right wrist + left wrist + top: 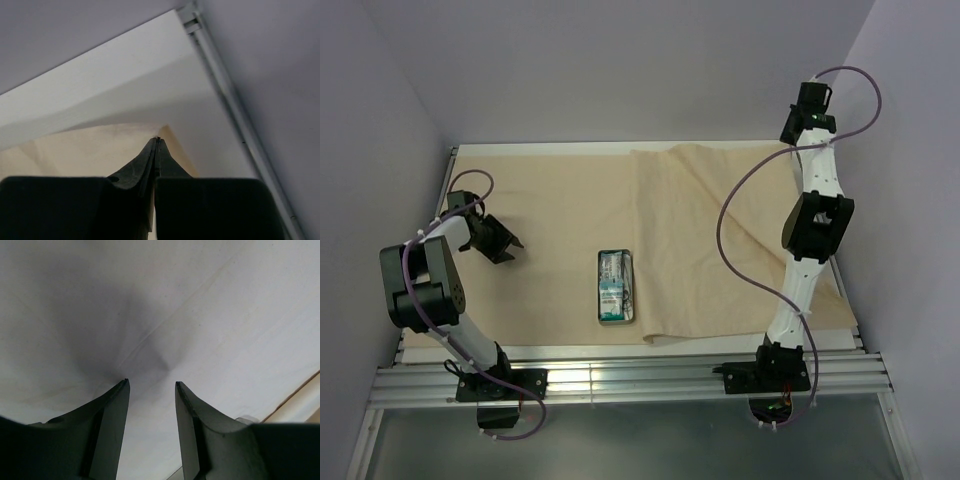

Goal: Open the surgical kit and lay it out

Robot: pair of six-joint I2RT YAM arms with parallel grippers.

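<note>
Evidently mid-unfold. Found right gripper (pixel 157 141) at far right corner of the flat tabletop (pixel 570 352), jaws pressed together on the peaked corner of the tan paper-like wrap (pixel 570 200). Judged a pinch for drawing that flap outward, given the creased, doubled-over right half.

Found left gripper (pixel 150 385) low over the wrap's left side, jaws apart, nothing between. Probably parked clear of the pull, or poised for pinning the sheet.

Located small grey rectangular metal tray (pixel 601 300) centrally on the wrap, well apart from both grippers, with teal-white packets (pixel 612 280) inside. Glimpsed thin silver pieces (pixel 629 292) along its right side; cannot tell scissors from tweezers at this size. Judged tray placed centrally so as to stay put during flap work. Contents not yet laid out.

Surface: almost wholly under the wrap, left half smooth, right half rumpled with diagonal folds. Noted aluminium rails (pixel 620 375) along near edge, under arm bases. Noted plain pale lavender walls (pixel 620 70) on three sides, even light, soft shadow under left jaws.
</note>
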